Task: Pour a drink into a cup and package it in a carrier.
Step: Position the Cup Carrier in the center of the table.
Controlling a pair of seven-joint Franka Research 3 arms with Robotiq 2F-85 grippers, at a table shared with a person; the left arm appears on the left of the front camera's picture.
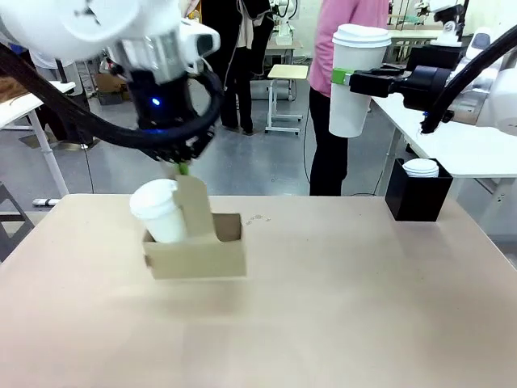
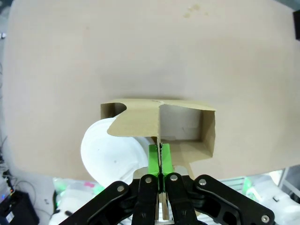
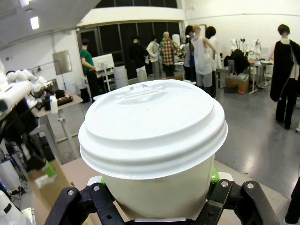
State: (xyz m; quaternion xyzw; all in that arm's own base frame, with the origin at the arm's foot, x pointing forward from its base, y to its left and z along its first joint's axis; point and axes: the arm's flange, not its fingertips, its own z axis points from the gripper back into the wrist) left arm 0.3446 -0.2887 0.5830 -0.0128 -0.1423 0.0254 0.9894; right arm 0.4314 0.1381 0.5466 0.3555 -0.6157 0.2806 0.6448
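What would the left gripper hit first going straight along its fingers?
The left gripper, shut on the handle tab of the carrier, points down at the table. The carrier's base would probably touch it first; the gap is unclear.

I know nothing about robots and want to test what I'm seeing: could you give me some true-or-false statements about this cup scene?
1. The left end effector is shut on the handle tab of the brown cardboard carrier. True.
2. Both carrier compartments hold cups. False: one holds a white lidded paper cup; the other is empty.
3. The right end effector holds a tall white lidded cup in the air. True.
4. The black box touches the carrier. False: it stands apart, at the right side of the table.
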